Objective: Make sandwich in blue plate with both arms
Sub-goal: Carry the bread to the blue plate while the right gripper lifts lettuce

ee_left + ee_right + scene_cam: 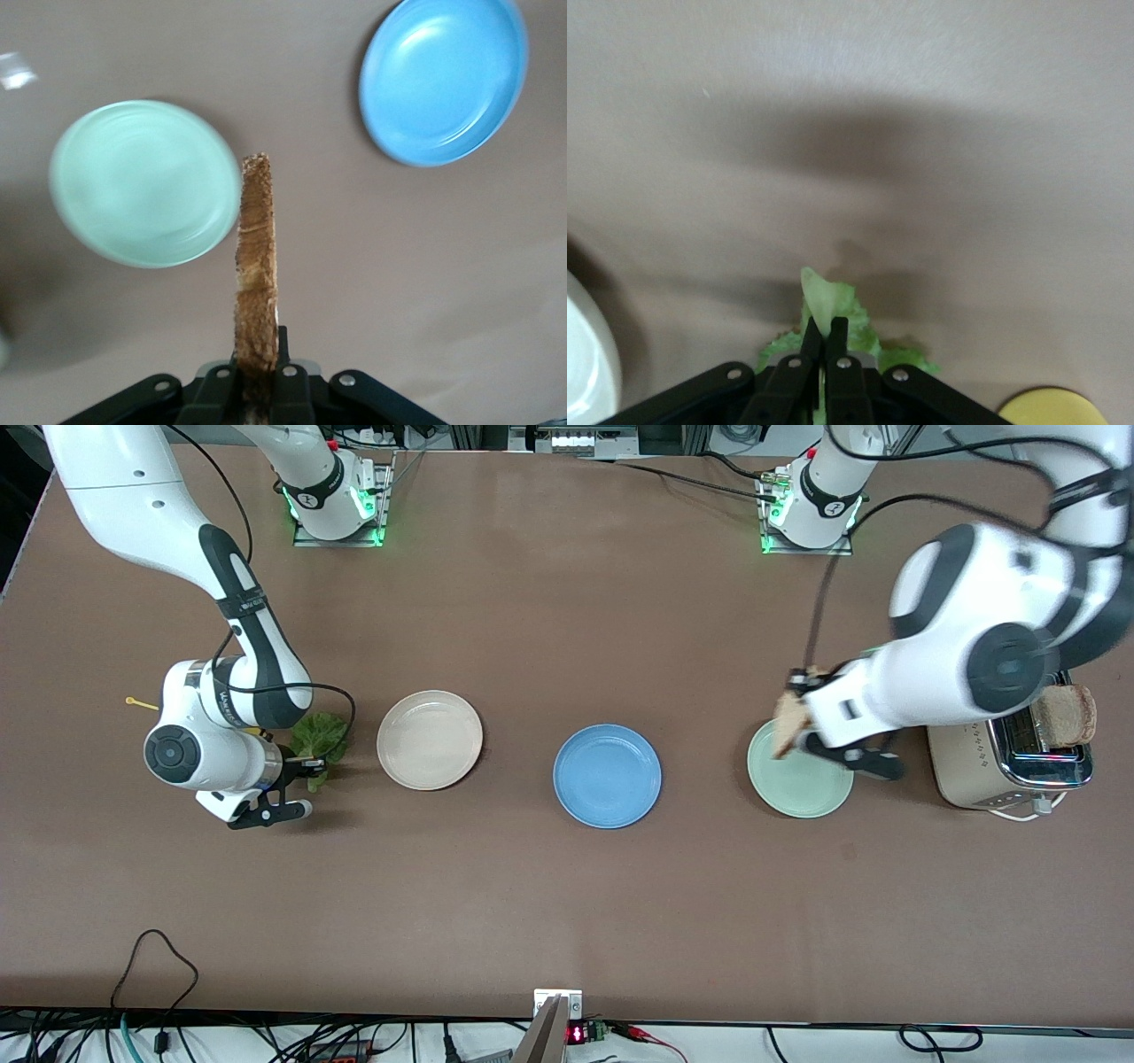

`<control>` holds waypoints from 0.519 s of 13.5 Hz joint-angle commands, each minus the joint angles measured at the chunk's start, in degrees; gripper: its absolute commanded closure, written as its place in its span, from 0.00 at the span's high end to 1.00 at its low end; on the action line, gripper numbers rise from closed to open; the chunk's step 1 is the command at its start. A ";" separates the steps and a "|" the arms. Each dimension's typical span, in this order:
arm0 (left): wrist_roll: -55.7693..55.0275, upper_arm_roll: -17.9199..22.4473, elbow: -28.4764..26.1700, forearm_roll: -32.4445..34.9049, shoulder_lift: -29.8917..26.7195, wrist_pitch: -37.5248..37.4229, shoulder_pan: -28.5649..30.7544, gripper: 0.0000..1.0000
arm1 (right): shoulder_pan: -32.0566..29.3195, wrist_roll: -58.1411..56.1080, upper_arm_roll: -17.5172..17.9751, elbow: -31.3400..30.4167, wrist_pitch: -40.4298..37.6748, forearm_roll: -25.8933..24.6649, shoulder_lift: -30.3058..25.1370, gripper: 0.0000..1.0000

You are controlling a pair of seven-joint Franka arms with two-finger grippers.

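Blue plate: the round, plain medium-blue plate (607,776) lay bare on the brown desk (567,903), between the pale mint-green plate (800,781) and the cream-white plate (430,740).
Bread slice: a square tan bread slice with a brown crust (787,724) stood on edge in the air, over the rim of the mint-green plate on the side toward the blue plate.
Left tool: the black two-finger left tool (257,376) was clamped narrow on the upper edge of that slice (256,274), over the mint-green plate.
Lettuce: a ruffled green lettuce leaf (319,740) hung beside the cream-white plate, toward the right arm's end of the desk.
Right tool: the black right tool (824,341) was pinched tight on the leaf (828,310), its tip sticking out past the fingers, over bare desk.
Toaster: a cream and chrome toaster (1010,766) stood at the left arm's end of the desk, just beside the mint-green plate, with a second brown-crusted slice (1066,716) sticking out of its slot.
Yellow object: a small yellow thing (140,703) lay on the desk near the right arm; its kind could not be told.
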 commanded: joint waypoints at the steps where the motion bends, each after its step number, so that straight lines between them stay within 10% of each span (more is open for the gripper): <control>1: -8.15 0.55 0.67 -2.11 3.79 6.77 -6.84 0.00 | 0.33 4.90 0.32 0.45 -3.69 0.23 -4.23 0.00; 7: -16.52 0.46 0.93 -7.53 12.49 25.32 -13.97 0.00 | 3.57 21.41 0.41 5.72 -13.18 4.42 -7.06 0.00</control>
